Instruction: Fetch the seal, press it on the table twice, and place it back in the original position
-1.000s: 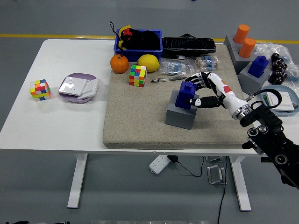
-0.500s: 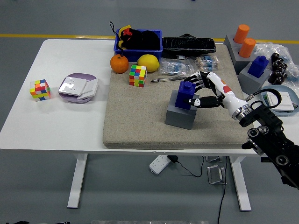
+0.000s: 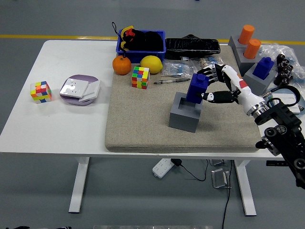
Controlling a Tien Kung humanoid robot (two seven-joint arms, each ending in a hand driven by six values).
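The blue seal [image 3: 197, 88] is in my right hand [image 3: 208, 88], lifted just above the grey holder block [image 3: 184, 113] on the beige mat [image 3: 143, 124]. The fingers wrap its upper part and the thumb presses its right side. The seal's base hangs over the block's open recess. My right arm enters from the lower right. The left arm is out of sight.
A Rubik's cube [image 3: 140, 77], orange [image 3: 121, 65], lemon [image 3: 151, 64], pen [image 3: 170, 81] and plastic packets lie behind the block. A blue bin [image 3: 141, 40] and black case [image 3: 192, 46] stand at the back. More grey blocks with orange and blue seals [image 3: 263, 67] sit far right. Another cube [image 3: 40, 91] lies far left.
My right hand has lifted the blue seal up and slightly right, out of the grey block's recess. The block stays in place.
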